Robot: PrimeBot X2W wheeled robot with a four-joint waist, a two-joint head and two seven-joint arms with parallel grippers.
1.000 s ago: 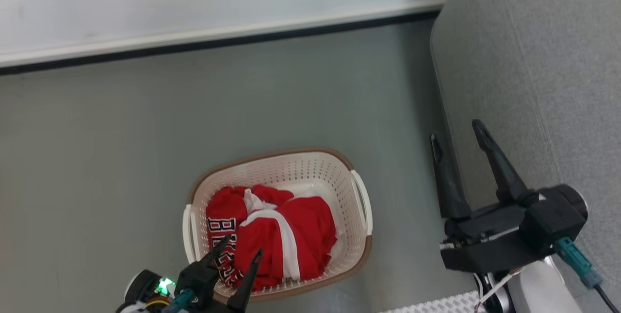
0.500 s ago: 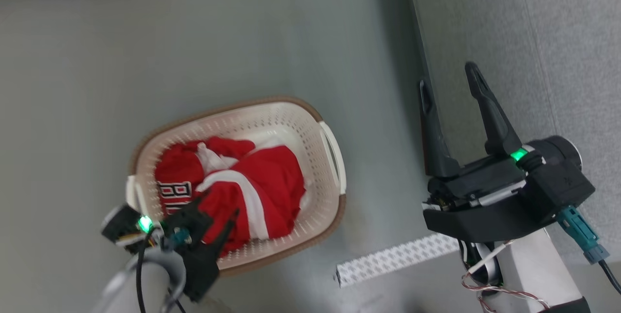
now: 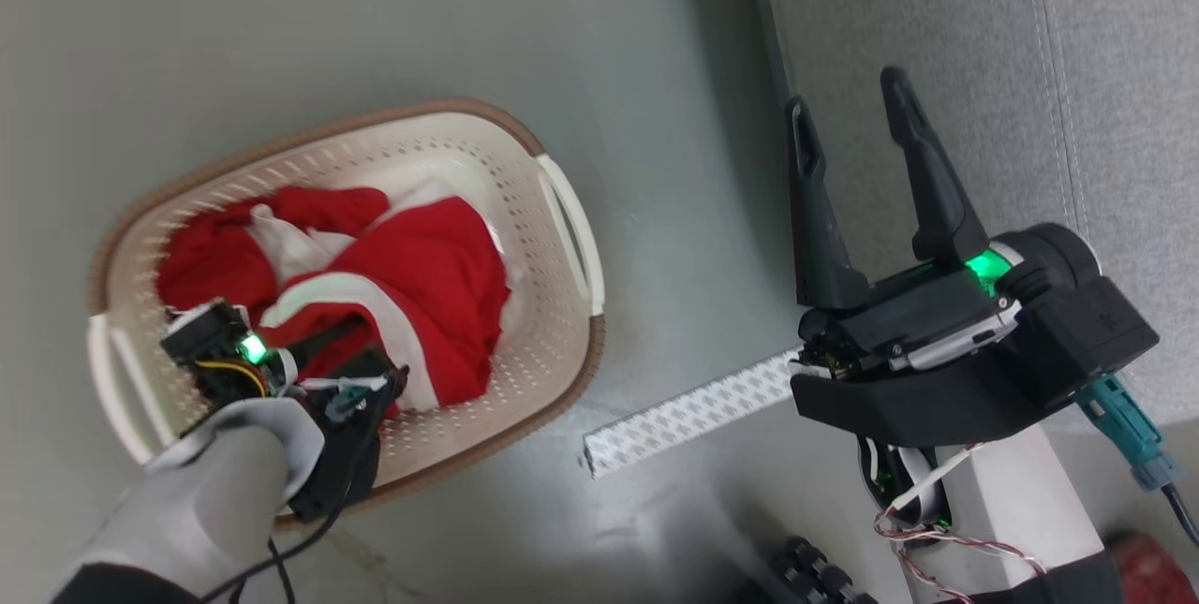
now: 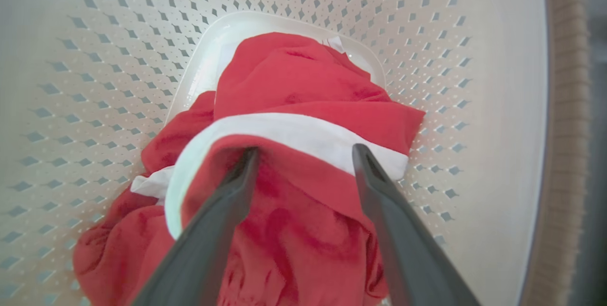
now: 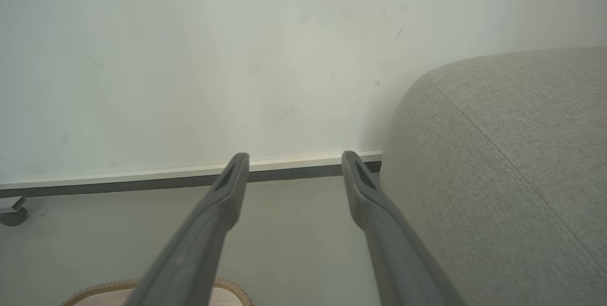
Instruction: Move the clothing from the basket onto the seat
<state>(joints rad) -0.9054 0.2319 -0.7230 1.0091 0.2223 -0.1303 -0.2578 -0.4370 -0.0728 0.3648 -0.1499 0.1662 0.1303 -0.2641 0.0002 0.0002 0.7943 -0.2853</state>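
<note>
The clothing (image 4: 294, 78) lies right between the 2 spread fingers (image 4: 213, 230) of your left gripper (image 4: 304, 150). Your right gripper (image 3: 843, 89) gapes empty beside the seat (image 3: 993, 42)

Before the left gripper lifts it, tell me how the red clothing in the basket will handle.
Crumpled in soft folds, the clothing will likely hang limp from the left gripper. It looks thin, so probably light. Pieces overlap; one may drag another.
</note>
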